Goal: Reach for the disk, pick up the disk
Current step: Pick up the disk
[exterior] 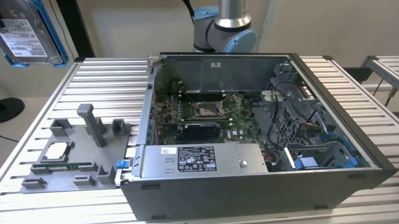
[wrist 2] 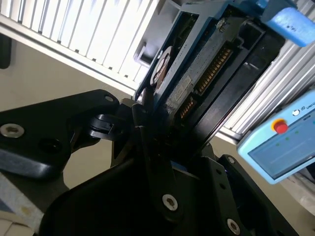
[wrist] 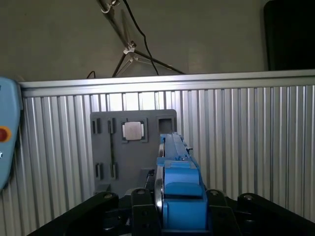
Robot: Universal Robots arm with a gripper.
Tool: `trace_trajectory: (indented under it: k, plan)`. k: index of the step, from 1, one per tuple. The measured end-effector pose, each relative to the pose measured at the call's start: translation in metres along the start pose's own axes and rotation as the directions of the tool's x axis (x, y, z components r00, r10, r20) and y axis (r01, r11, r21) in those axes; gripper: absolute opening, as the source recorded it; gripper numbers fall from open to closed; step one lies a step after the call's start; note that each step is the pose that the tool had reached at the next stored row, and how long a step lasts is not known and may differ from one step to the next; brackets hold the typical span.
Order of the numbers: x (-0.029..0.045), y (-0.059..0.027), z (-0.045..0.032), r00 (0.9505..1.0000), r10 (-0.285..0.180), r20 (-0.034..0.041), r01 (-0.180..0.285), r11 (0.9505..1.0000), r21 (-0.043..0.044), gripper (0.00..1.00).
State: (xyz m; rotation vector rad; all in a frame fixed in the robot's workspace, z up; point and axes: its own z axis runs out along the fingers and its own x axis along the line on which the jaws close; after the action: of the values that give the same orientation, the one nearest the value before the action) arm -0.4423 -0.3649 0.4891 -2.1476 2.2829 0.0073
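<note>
**A:** Where was the disk (exterior: 30,33)?

**B:** At the upper left of the exterior view, up in the air and well clear of the ribbed table (exterior: 106,88). Its label faced the camera and its long axis ran near upright with a slight lean.

**A:** And the gripper (wrist: 178,210)?

**B:** Clamped on it. In the first wrist view the black fingers (wrist: 139,209) pressed against either side of the blue bracket (wrist: 183,194). The disk sat edge-on between them, its long axis pointing straight out from the jaws. The second wrist view gave the same hold from another angle, with the disk's connector edge bare beyond the fingers.

**A:** So no gap to close?

**B:** None. I judged the pick-up as good as done, since the disk lay inside the hand, not apart from it.

**A:** What lay further right?

**B:** Lower left, the grey fixture plate (exterior: 80,148) with the small square chip (exterior: 57,150) on it. Then the open computer case (exterior: 249,196) across centre and right, with the arm's base (exterior: 224,23) behind it at top centre. The disk touched none of these
</note>
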Motion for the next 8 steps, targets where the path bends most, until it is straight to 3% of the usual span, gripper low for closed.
trace_trajectory:
  k: [3,8]
  plan:
    - [0.0,0.0,-0.0018,1.0,0.0,0.0003,0.0,1.0,0.0001,0.0]
    - [0.0,-0.0007,-0.0018,1.0,0.0,0.007,0.0,1.0,-0.0001,0.0]
